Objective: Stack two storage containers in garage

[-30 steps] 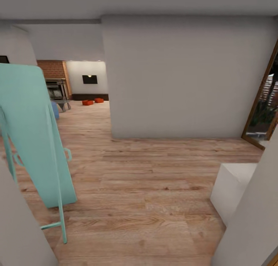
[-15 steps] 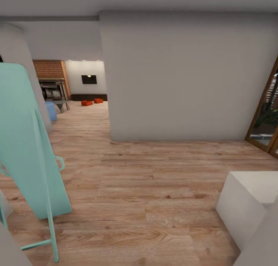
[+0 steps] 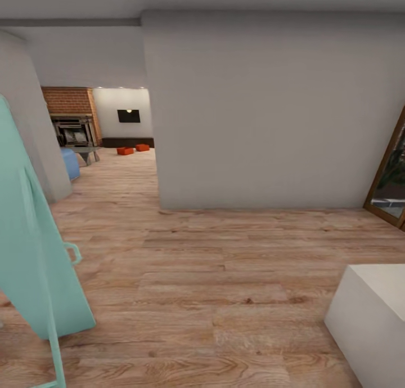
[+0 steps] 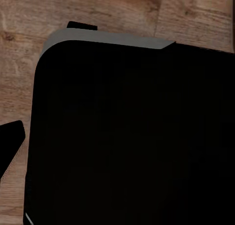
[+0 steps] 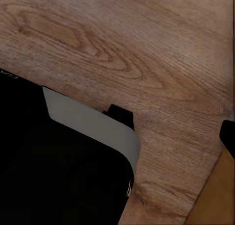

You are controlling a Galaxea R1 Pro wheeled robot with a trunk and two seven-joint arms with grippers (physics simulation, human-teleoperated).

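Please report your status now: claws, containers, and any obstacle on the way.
Claws unseen. Two storage containers far ahead on living room floor. Grey wall right of path, teal stand near left.

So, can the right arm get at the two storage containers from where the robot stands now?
Probably not. The two storage containers sit far off on the wood floor of the living room, past the white wall's corner and beside the dark low cabinet. The robot likely must drive closer first.

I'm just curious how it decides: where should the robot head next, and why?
Probably keep rolling forward and left through the opening, since the two orange boxes sit far off on the wood floor near the brick fireplace, beyond the grey wall.
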